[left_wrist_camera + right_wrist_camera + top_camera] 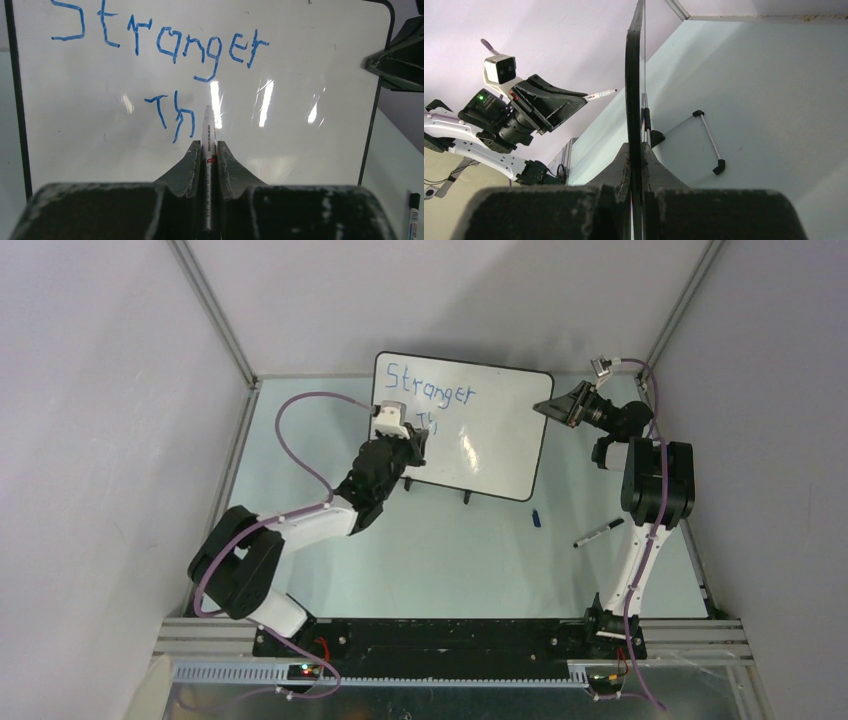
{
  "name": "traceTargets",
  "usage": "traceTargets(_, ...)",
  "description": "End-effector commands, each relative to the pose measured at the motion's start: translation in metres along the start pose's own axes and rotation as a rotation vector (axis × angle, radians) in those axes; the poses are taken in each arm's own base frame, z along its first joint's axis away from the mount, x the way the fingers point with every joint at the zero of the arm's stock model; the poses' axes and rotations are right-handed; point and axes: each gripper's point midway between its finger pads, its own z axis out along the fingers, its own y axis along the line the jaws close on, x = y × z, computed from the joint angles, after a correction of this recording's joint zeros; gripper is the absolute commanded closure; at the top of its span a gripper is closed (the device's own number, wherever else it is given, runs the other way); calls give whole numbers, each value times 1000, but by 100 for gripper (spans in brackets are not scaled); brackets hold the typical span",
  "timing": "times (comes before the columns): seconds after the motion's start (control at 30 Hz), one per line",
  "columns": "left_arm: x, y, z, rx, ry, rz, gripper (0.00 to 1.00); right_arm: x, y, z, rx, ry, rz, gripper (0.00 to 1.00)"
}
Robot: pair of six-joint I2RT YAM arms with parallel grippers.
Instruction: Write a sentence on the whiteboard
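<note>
Near the middle, left gripper [408, 433] [208, 146]: reaches in toward the lower left part of the board, pinches a white marker [208, 134] between narrow jaws, keeps the barrel straight out ahead along the wrist view. Brings the marker's tip right up to the writing face, just right of the blue "Th"; cannot tell whether tip and surface actually touch. Next, the sentence [428, 392] [165, 44]: reads "Stranger" in thin, uneven blue strokes along the top, with "Th" beneath it, set in from the left edge. Then the whiteboard [500, 445] [310, 55] [634, 75] itself: stands upright near the back of the table [300, 490], turned slightly off square, glossy with streaks of glare, bordered in thin black, propped on two small black feet [466, 497]. Just off its lower right corner, a small blue cap [535, 518] on the tabletop. At the board's right edge, right gripper [552, 406] [636, 152]: closes both fingers on the black rim, one on each face, and grips the board edge-on in its own wrist view. Farther right and nearer the arm bases, a loose black marker [598, 532] [413, 215]: lies flat, well apart from the board.
</note>
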Motion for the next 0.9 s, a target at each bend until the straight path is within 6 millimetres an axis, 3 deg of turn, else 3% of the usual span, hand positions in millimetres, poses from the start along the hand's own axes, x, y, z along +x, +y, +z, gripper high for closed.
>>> traceTargets(0.0,-22,-16,5,35,-22,-16,100,-22,32,1,-30,-19,-50,100)
traceTargets(0.1,-32,-19,0,31,-14,13,100,-23,33,0,-29,-19,-51,100)
traceTargets(0.27,-33,-12,0,2,-9,79,100,-23,32,-1,-24,-30,-58,100)
traceTargets(0.53,-10,-16,2,52,-23,64,100,-25,36,3,-32,-33,-71,100)
traceTargets(0.87,-1,-25,5,78,-3,31,100,-20,34,7,-37,-26,-51,100)
